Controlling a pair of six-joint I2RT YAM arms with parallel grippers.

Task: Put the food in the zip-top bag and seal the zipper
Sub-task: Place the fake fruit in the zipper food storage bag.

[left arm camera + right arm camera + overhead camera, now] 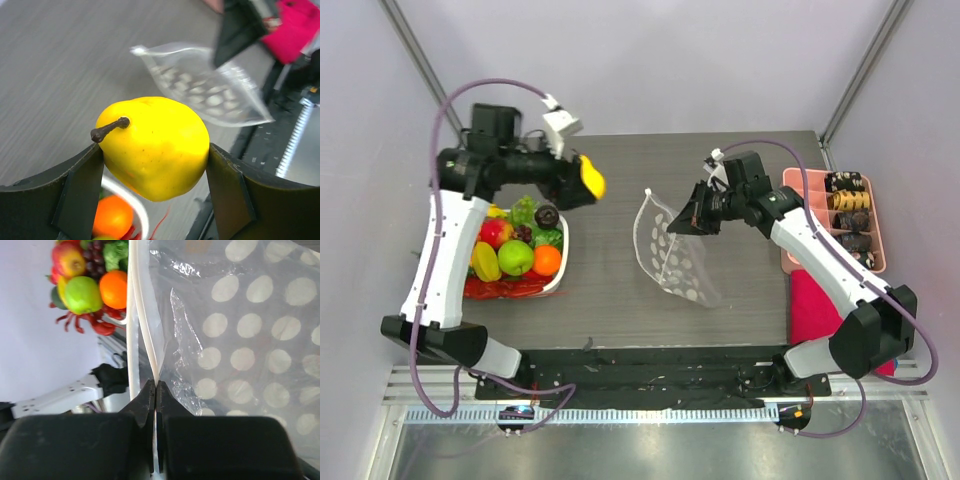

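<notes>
My left gripper (588, 180) is shut on a yellow pear (591, 176) with a brown stem and holds it in the air just right of the white basket (563, 275). In the left wrist view the pear (155, 145) fills the gap between both fingers. The basket holds a green apple (516, 257), an orange (547, 260), a red apple (496, 233) and other fruits. The clear dotted zip-top bag (675, 255) lies mid-table. My right gripper (688, 218) is shut on its mouth edge and lifts it. The zipper strip (147, 330) runs into the shut tips (156, 385).
A pink tray (790, 220) with dark brown and yellow rolled cloth items stands at the right edge. A pink cloth (815, 305) lies in front of it. Metal frame posts rise at both back corners.
</notes>
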